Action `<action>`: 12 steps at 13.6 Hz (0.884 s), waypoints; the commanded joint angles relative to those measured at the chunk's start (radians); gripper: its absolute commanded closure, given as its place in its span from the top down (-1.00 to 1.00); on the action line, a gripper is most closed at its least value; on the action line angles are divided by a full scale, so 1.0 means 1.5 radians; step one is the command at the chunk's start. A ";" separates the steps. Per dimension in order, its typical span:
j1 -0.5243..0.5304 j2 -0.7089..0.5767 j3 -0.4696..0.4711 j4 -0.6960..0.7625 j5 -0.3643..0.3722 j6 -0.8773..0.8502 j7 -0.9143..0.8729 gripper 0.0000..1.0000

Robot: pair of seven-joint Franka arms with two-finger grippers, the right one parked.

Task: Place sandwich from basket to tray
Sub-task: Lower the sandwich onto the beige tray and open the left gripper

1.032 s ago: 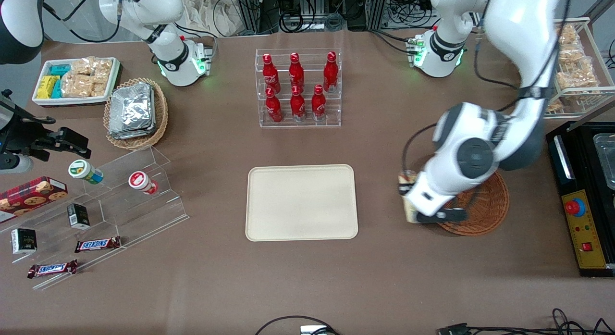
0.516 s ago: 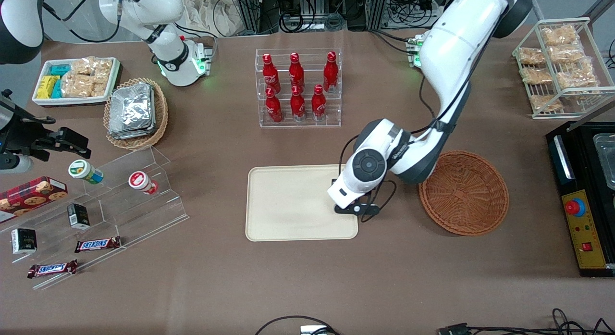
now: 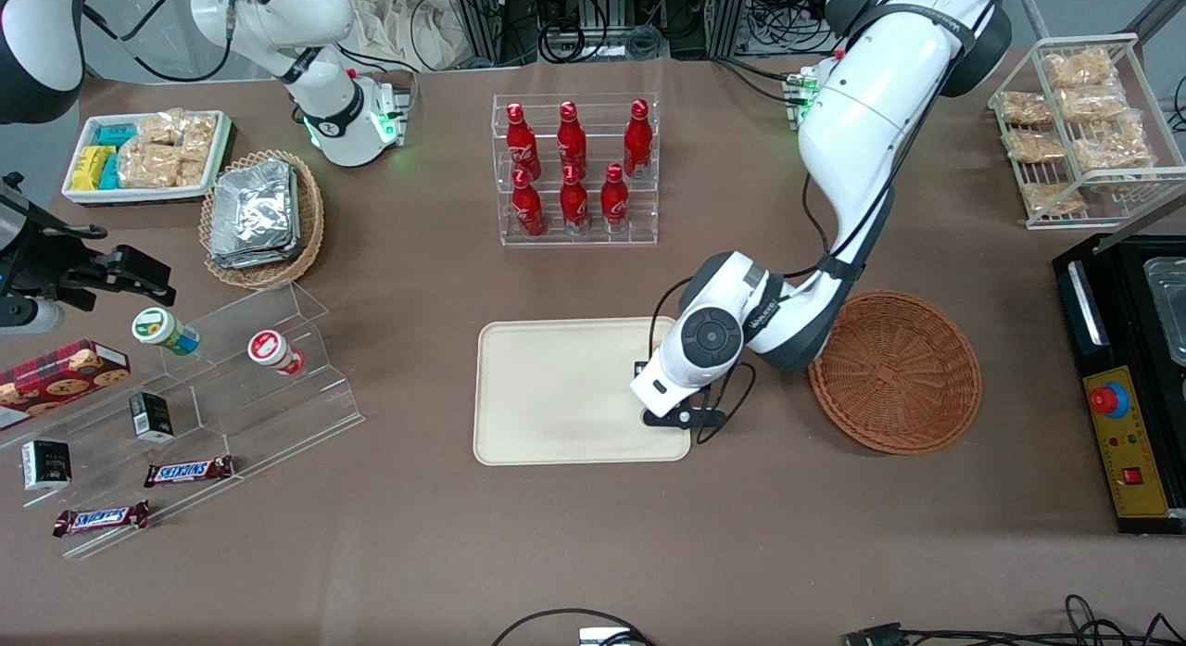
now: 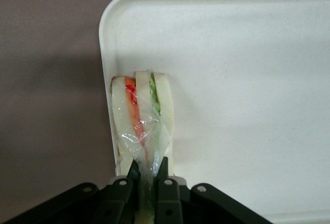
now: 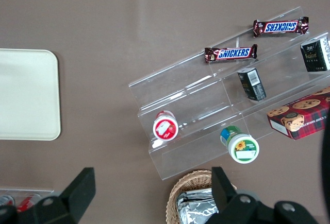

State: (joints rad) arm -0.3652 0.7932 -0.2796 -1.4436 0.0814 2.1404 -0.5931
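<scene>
Sandwich (image 4: 143, 126) sits pinched at its wrapped tip between the two black fingers (image 4: 164, 170) of the hand (image 4: 148, 168), bread slices upright on edge, orange and green filling facing the wrist camera, clear wrap bunched where the fingers close on it. In the wrist view its lower face looks to be touching the tray (image 4: 247, 80), right along the low rim near one rounded corner; whether it bears its weight there cannot be told. In the front view the hand (image 3: 669, 416) is over the tray (image 3: 556, 386) edge that faces the basket, and the arm's wrist covers the sandwich. Basket (image 3: 895, 372), reddish-brown wicker, lies just beside the tray toward the working arm's end of the desk (image 3: 593, 535), with nothing in it. Farther from the front camera than the tray stands a clear rack of red bottles (image 3: 574, 169). Toward the working arm's end are a wire rack of snack bags (image 3: 1079, 127) and a black control box (image 3: 1126, 386). Toward the parked arm's end: a tan basket with foil packets (image 3: 259, 215), a small white tray of snacks (image 3: 144, 155), clear stepped shelves (image 3: 232, 377) with two cups lying on them, small dark boxes, Snickers bars (image 3: 185, 471) and a red cookie box (image 3: 60, 373).
</scene>
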 commanded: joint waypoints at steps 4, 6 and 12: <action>-0.007 0.017 -0.001 0.023 0.003 0.012 -0.003 -1.00; -0.006 0.018 -0.004 0.022 0.004 0.012 0.000 -0.56; -0.004 -0.014 -0.004 0.020 0.010 0.005 0.002 1.00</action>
State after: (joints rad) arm -0.3680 0.7935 -0.2851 -1.4321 0.0855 2.1592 -0.5831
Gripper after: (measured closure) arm 0.467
